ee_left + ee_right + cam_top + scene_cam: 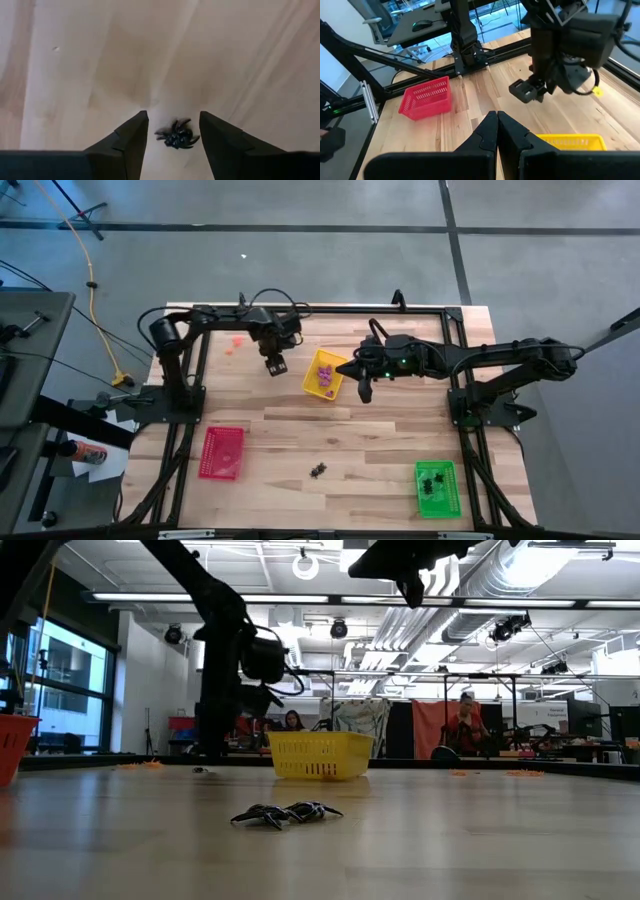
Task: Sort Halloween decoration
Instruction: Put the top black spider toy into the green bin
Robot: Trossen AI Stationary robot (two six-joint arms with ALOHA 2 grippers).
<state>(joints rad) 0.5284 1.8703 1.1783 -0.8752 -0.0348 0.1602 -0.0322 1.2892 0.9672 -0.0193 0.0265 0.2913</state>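
Holding purple trinkets (325,372), yellow tray (312,383), green tray (436,500) with black trinkets (433,481)

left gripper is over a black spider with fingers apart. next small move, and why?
Probably lower the left gripper a touch and close on the black spider. The left wrist view shows the spider on the table between the open fingers, not yet gripped. The right gripper is shut, waiting by the yellow tray.
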